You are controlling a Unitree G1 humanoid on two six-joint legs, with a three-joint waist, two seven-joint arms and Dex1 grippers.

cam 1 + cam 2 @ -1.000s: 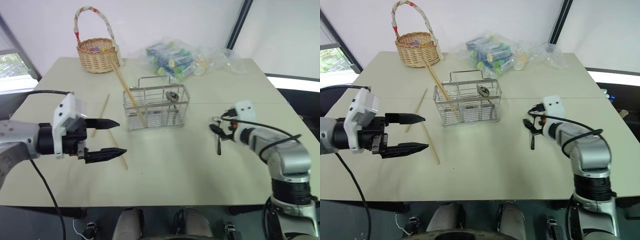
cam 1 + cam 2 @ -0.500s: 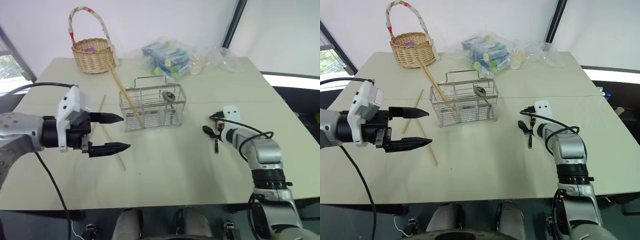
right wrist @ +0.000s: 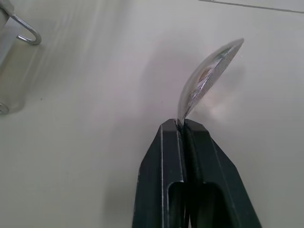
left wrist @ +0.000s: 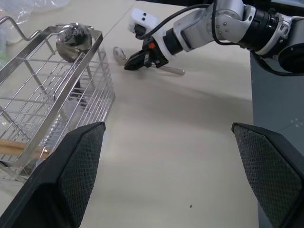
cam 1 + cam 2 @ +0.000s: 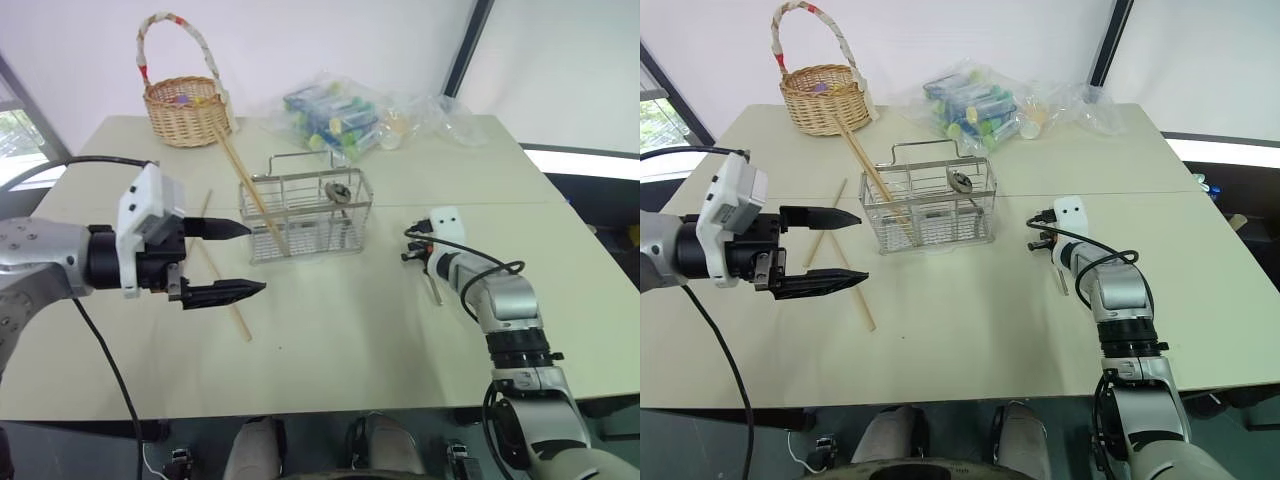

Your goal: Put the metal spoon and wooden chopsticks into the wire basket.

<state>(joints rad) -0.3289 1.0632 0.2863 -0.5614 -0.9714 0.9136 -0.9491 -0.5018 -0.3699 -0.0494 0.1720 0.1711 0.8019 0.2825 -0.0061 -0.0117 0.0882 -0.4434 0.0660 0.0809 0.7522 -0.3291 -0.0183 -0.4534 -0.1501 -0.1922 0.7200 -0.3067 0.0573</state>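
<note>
The spoon (image 3: 209, 78) lies on the table (image 5: 350, 330) right of the wire basket (image 5: 305, 215), its neck pinched between the closed fingers of the right gripper (image 3: 183, 124); its handle sticks out behind them. Another spoon (image 4: 73, 38) and some chopsticks (image 5: 250, 190) lean in the basket; two more sticks (image 5: 222, 292) lie left of it. The left gripper (image 5: 230, 260) hovers there, jaws wide, empty. Behind stand a wicker basket (image 5: 185, 100) and plastic bags (image 5: 345, 115).

The wire basket (image 5: 305, 215) stands mid-table (image 5: 350, 330). Behind it to the left sits a wicker basket (image 5: 186, 110); behind it to the right, a heap of plastic bags (image 5: 350, 110). One spoon (image 5: 338, 193) stands inside it. Wooden chopsticks (image 5: 222, 295) lie on the table left of it, two more leaning in it. Another metal spoon (image 4: 164, 68) lies right of it.
</note>
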